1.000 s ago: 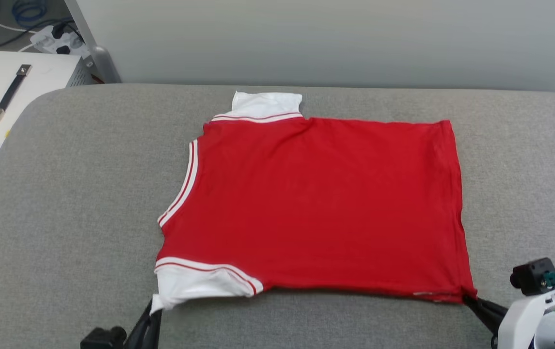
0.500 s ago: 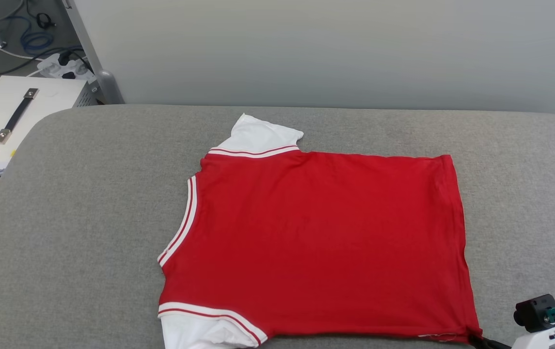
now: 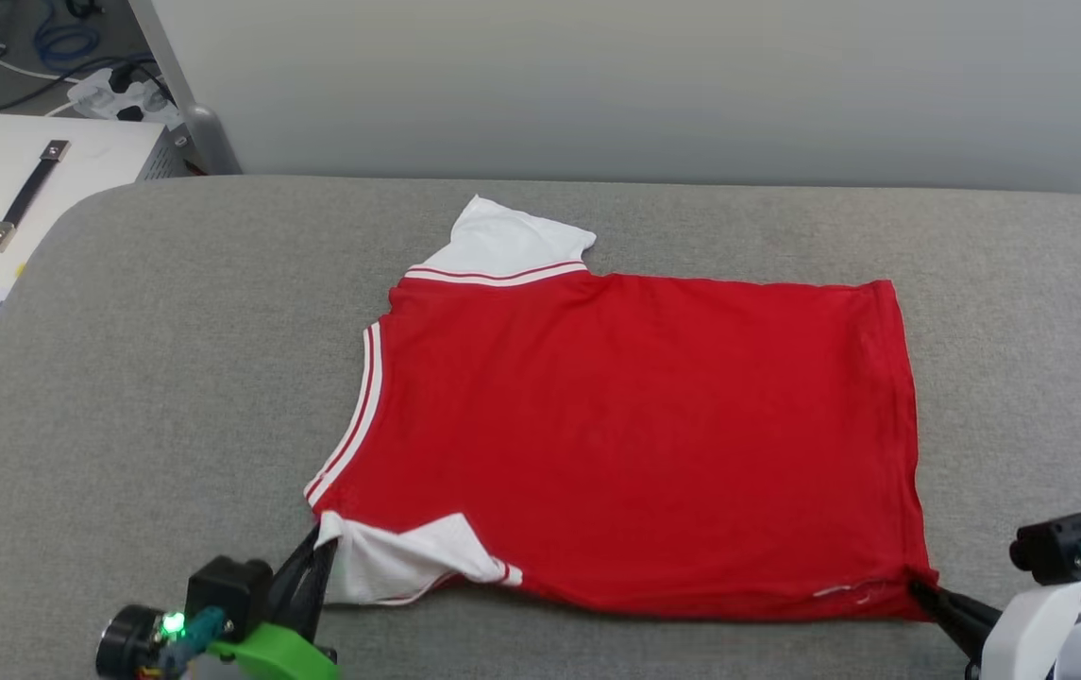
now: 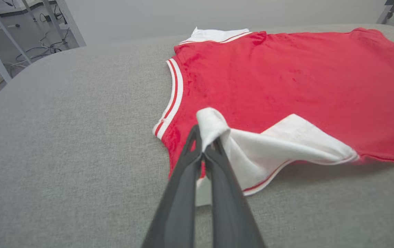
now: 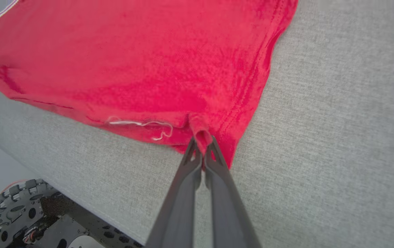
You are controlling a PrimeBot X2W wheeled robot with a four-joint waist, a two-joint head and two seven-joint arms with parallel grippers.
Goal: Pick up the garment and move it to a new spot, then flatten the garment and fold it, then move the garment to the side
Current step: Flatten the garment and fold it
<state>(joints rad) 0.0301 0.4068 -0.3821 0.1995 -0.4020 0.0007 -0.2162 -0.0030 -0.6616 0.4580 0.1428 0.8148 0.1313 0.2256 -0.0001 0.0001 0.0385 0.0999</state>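
Currently clenching white sleeve [image 4: 279, 144] in left gripper [image 4: 203, 151], hem corner [image 5: 202, 132] in right gripper [image 5: 202, 151], likely folding garment's near edge over toward far side.

The left tool [image 3: 318, 557] is pinched shut on white cloth at the garment's [image 3: 634, 425] near left corner, dark fingers slanting up to it. The right tool [image 3: 922, 593] is clamped on the garment's near right hem corner, fingers low, reaching in from the outer side.
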